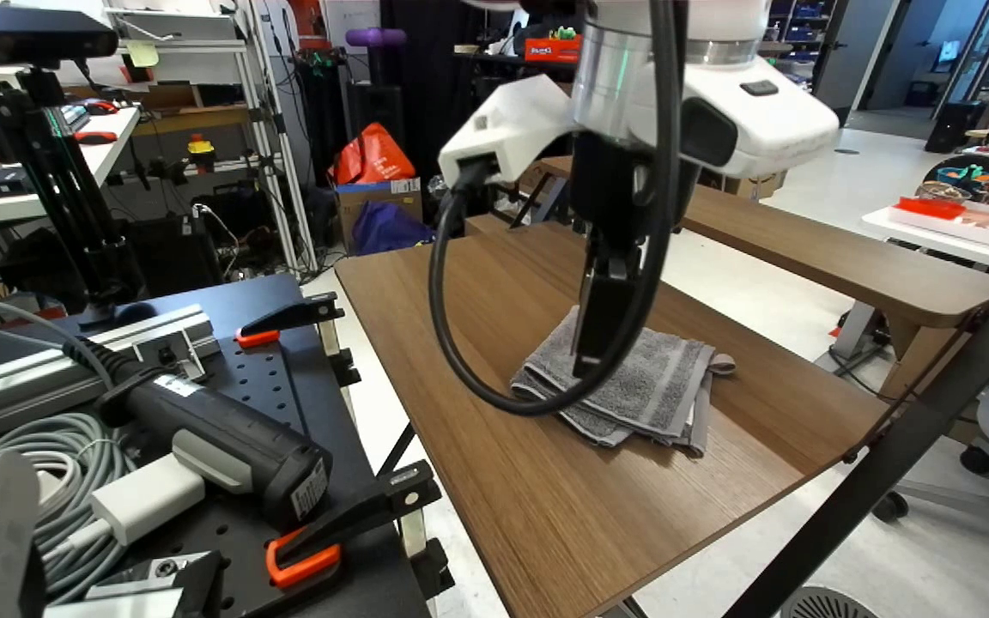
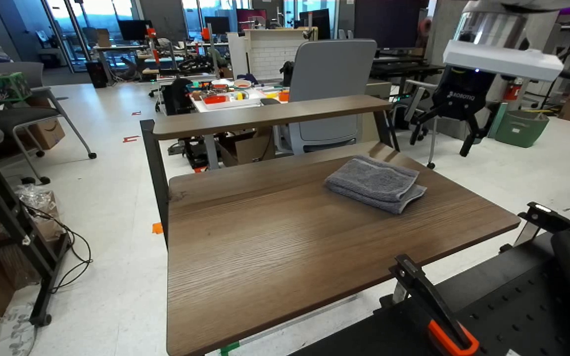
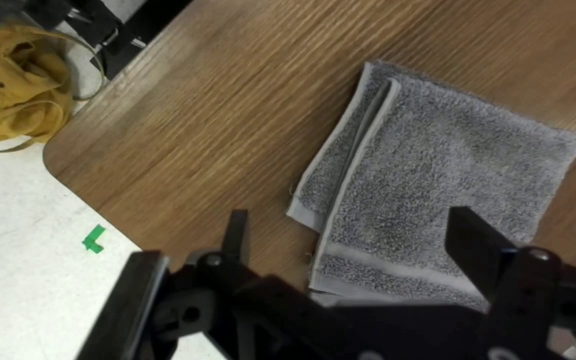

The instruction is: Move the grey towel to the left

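Hovering w/ nothing in its grip: gripper is up in the air, jaws spread wide, no cloth btwn them, no contact that I can see. The grey towel lies on the wood table, all of it on top, no overhang AFAICT. In an exterior view it's nr the edge by the raised shelf.

Wrist cam: one of the fingers shows against the terry, its mate against wood. IMO roughly over the towel's side but not lined up for a clean pinch.

Status: nothing held, nothing lifted. My read is pre-grasp, so task prob at the very start. Can't rule out post-release tho; nothing I see marks a target spot, and can't tell whose left is meant, so end pos = TBD. If I'm right, to do: line up, go down, pinch an edge, drag or carry left, let go, back off.

Towel looks: dk grey terry, folded to a rough square, layers out of register, lower one peeking past the upper along one side. Paler flat band runs across nr one end, light hem on the edges, a loose thread or two at the hem. Lies flat, top fairly smooth; in an exterior view one corner sticks out past the rest. Soft stuff, so an edge pinch should take, I'd guess.
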You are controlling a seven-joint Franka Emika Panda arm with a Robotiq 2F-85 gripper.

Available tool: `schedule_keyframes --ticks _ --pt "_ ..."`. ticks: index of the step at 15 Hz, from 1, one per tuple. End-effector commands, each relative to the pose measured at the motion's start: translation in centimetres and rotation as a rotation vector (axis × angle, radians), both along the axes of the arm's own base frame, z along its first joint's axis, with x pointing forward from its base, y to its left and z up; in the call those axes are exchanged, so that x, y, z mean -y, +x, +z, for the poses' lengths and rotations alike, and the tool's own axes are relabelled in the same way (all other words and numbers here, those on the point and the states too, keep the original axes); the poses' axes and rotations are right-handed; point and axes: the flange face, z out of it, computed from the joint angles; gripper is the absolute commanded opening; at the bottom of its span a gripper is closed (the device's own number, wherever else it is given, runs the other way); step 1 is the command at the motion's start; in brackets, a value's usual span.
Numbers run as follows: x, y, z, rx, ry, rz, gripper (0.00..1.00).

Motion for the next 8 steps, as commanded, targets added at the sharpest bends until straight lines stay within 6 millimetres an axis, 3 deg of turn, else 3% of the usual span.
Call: schedule_keyframes --ticks 1,8 --pt "0.5 3.3 -2.9 -0.02 -0.016 -0.035 1.0" --pt "-0.5 7.8 -6.6 -0.02 -0.029 -0.071 1.0"
